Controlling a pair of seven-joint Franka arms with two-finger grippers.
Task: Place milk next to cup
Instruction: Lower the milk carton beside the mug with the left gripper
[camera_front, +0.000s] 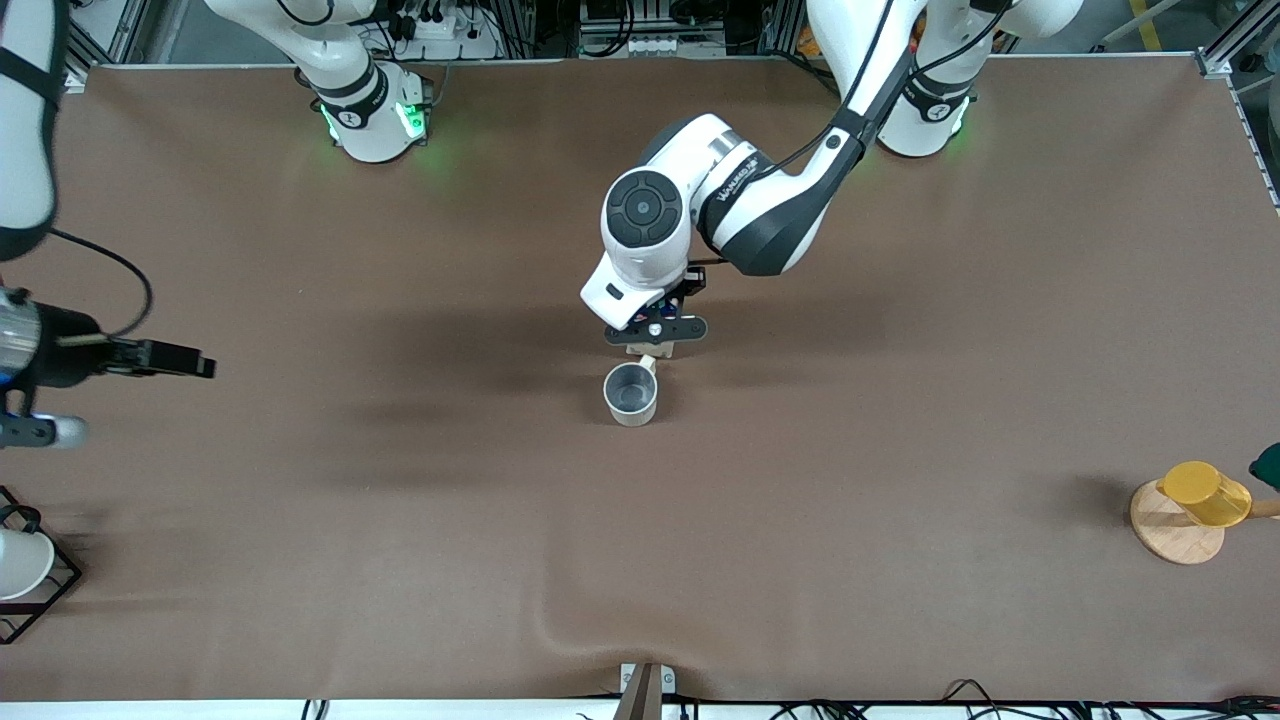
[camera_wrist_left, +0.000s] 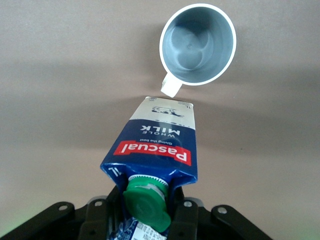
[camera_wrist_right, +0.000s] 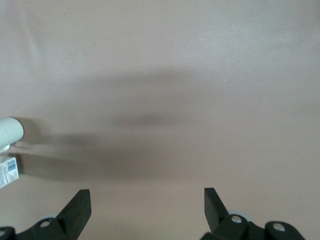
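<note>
Brown table (camera_front: 900, 420): left gripper (camera_front: 655, 331) clenched on milk (camera_wrist_left: 155, 145) beside cup (camera_front: 631, 393); right gripper (camera_wrist_right: 147, 207) spread, moving over bare cloth.

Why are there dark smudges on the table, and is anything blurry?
Front view: soft arm shadows fall on the cloth around the cup; green lamp glow at the bases. Left wrist view: milk, held in the left gripper, is sharp; its cap slightly soft. Right wrist view: faint shadows, open right gripper over bare cloth.

Left pincer (camera_front: 655, 340) clamped mid-table, right pincer (camera_wrist_right: 147, 207) spread wide, moving at the side.
</note>
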